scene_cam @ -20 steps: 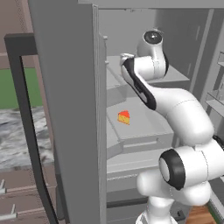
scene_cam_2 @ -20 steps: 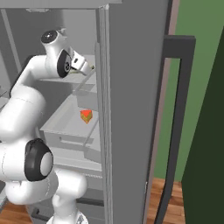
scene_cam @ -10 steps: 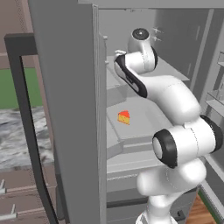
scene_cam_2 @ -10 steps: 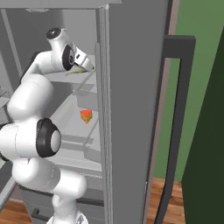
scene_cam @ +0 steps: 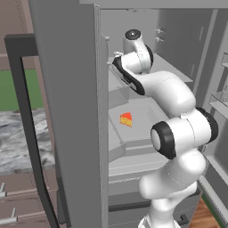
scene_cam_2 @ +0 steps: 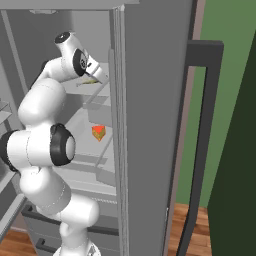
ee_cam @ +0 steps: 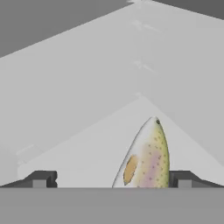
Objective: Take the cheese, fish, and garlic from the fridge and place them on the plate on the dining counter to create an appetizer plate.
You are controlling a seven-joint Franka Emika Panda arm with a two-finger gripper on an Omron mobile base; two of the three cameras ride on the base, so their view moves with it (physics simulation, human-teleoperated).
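- Grey fridge point(scene_cam: 67, 89) shelf point(ee_cam: 87, 144): fish point(ee_cam: 146, 157) lies between open fingers point(ee_cam: 41, 178), off-centre.
- Likely light, slick, tapering; pinch across thick mid-body.
- Cheese point(scene_cam: 126, 119) sits on lower shelf.

Even, flat rendered light, soft shadows, no glare; slightly coarse, blurry pictures.

Arm point(scene_cam: 178, 133) showing glossy white shell, fat rounded segments. Dark black rings marking joints; one big black-rimmed disc capping elbow, grey centre. Round dark-rimmed cap topping wrist point(scene_cam_2: 65, 40). Black band curving along forearm. Claw point(ee_cam: 111, 179) showing two small dark blocky fingertips point(ee_cam: 41, 178), pale grey pad on each.
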